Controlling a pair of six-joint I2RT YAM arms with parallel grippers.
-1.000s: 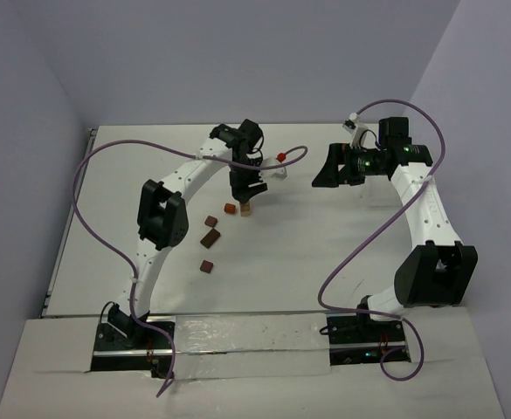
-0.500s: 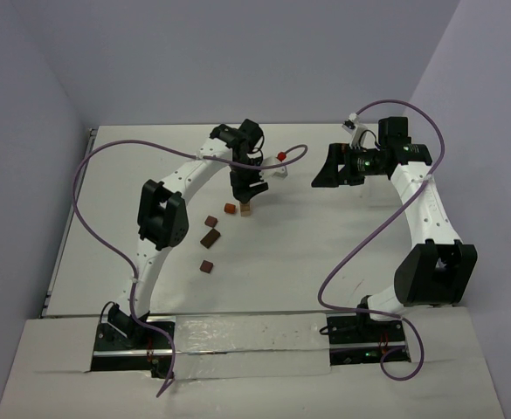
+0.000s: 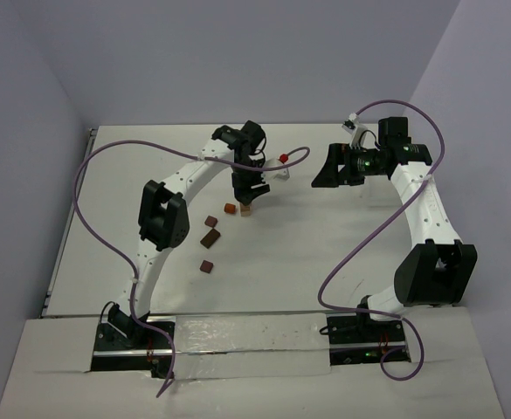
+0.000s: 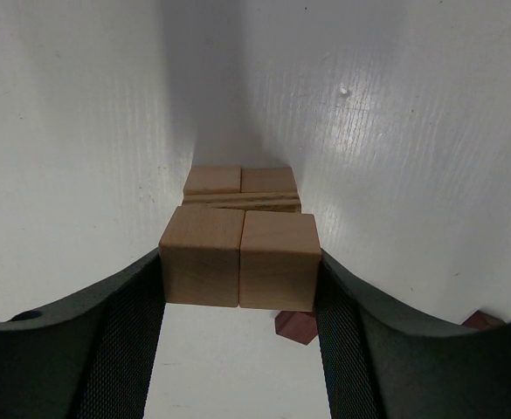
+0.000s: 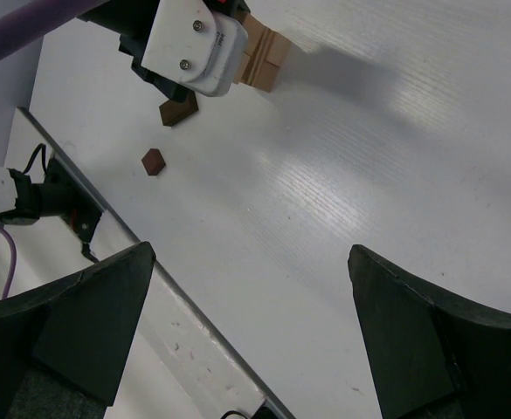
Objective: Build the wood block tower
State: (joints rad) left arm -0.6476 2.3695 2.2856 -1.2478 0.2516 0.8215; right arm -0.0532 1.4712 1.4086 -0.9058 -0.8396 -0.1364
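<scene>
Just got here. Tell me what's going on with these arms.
The left gripper is clamped on two light tan wooden cubes held side by side, right by another pair of tan blocks sitting on the white table; whether the two pairs touch is unclear. A few small dark reddish-brown cubes lie loose on the table nearby. The right gripper hangs open off to the side, holding nothing.

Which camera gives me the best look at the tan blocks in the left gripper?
Left wrist: the two tan blocks sit side by side between the fingers of the left gripper, above another tan pair. Top external shows only a tan speck; right wrist shows them partly hidden behind the gripper.
</scene>
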